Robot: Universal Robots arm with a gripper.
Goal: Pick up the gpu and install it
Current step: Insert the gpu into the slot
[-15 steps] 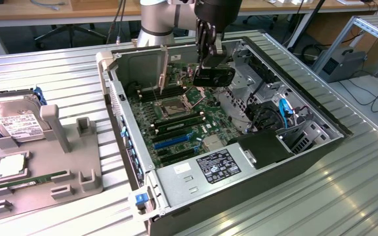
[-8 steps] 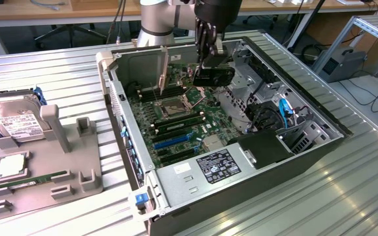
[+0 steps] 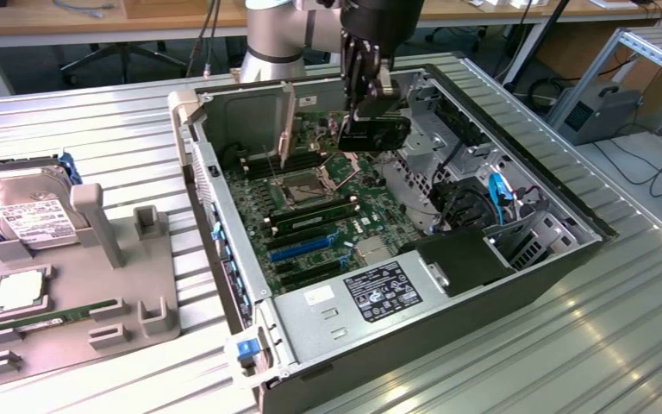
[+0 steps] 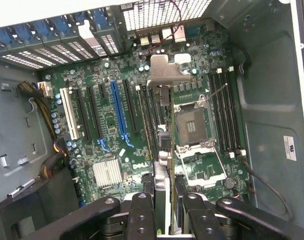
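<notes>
**Gpu held over the board, far end of the case**

Nearest on the exterior view's left, a grey holder (image 3: 78,338) on the metal table (image 3: 538,362) carries a thin green memory stick (image 3: 49,316) and, farther back, a silver hard drive (image 3: 27,216). To the right stands the open computer case (image 3: 446,336), with the power supply (image 3: 365,297) at its near end and the green motherboard (image 3: 308,216) (image 4: 112,125) beyond it.

Farther in, over the far part of the board, the gripper (image 3: 365,108) (image 4: 167,210) reaches down from above. Its jaws stand fairly narrow, and its fingers (image 4: 142,212) are clamped on the gpu (image 3: 374,135) (image 4: 163,175) from both sides.

The gpu hangs as a black block just under the fingers. It is clear of the board and seated in no slot. It is just beside the CPU socket (image 3: 308,183) (image 4: 194,122) and apart from the long blue slot (image 4: 117,112).

From the wrist view the card shows edge-on. Its long axis runs from the fingers out to its silver bracket (image 4: 164,72). The bracket end points toward the vented case wall with the blue clips. Whether the card tilts downward cannot be told.
</notes>
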